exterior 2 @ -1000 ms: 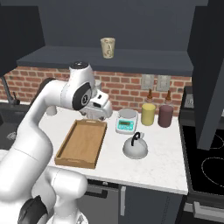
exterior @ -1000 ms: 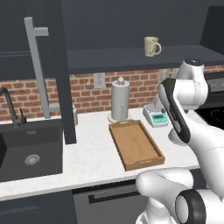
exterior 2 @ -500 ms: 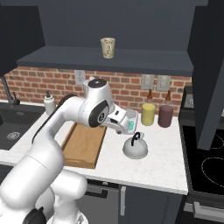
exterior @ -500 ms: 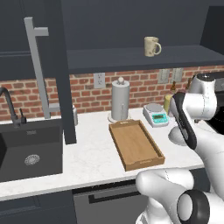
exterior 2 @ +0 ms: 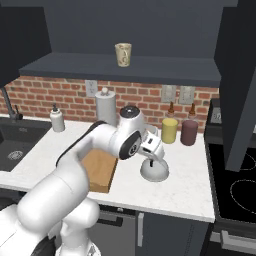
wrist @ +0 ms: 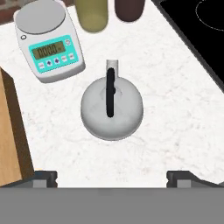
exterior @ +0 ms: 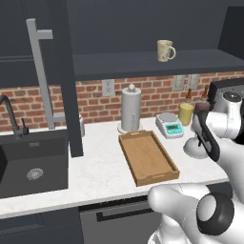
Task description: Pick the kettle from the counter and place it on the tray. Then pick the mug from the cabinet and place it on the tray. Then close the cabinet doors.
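Silver-grey, the kettle (wrist: pixel 112 107) sits on the white table (wrist: pixel 175 113) near its right end, just beside the white-and-teal scale (wrist: pixel 49 46) and apart from the wooden tray (exterior: pixel 148 157). Your hand (wrist: pixel 112 177) hovers directly above it, fingers (wrist: pixel 46 177) spread wide and grasping nothing. You can see the mug (exterior: pixel 165 50) on the cabinet shelf (exterior: pixel 143 62), doors open.

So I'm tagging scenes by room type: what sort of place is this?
A rendered home kitchen, most likely: a black sink set in a white counter, a stovetop at the far end, dark wall cabinet over a brick backsplash.
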Robot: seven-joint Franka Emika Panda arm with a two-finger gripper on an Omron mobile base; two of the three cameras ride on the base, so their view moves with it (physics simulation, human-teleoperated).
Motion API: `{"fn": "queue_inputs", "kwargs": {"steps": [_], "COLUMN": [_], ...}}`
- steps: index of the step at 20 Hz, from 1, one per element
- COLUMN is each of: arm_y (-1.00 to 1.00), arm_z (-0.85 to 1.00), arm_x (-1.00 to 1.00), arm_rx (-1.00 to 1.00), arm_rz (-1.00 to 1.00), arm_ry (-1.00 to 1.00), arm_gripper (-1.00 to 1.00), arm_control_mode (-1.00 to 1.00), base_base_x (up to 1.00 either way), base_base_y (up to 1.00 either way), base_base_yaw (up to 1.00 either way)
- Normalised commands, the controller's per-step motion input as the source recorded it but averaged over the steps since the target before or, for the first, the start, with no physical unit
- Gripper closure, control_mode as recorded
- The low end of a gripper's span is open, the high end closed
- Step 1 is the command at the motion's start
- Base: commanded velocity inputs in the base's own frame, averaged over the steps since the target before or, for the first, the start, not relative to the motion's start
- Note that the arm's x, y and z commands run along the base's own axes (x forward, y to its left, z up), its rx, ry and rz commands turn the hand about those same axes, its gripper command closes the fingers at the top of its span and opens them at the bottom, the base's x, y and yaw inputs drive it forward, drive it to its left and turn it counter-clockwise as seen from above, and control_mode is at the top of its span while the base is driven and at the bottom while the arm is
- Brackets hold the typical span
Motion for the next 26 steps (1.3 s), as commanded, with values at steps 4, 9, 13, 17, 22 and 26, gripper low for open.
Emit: {"fn": "queue_inputs", "kwargs": {"steps": [4,9,13,17,22,26], "arm_y": [-0.23,-0.18,-0.08,-0.06,-0.07,-0.07], "arm_z": [-0.27,-0.18,-0.18,-0.18,-0.20,-0.24], "arm_x": [0.40,0.52,0.45,0.32,0.19,0.19], "arm_rx": [0.00,0.00,0.00,0.00,0.00,0.00], "arm_rz": [0.00,0.00,0.00,0.00,0.00,0.00], "arm_ry": [-0.03,0.00,0.00,0.00,0.00,0.00], "arm_gripper": [-1.00,-1.00,-1.00,-1.00,-1.00,-1.00], "arm_control_mode": [-1.00,-1.00,-1.00,-1.00,-1.00,-1.00], "base_base_x": [0.00,0.00,0.00,0.00,0.00,0.00], "base_base_y": [0.00,0.00,0.00,0.00,0.00,0.00], "base_base_yaw": [0.00,0.00,0.00,0.00,0.00,0.00]}}
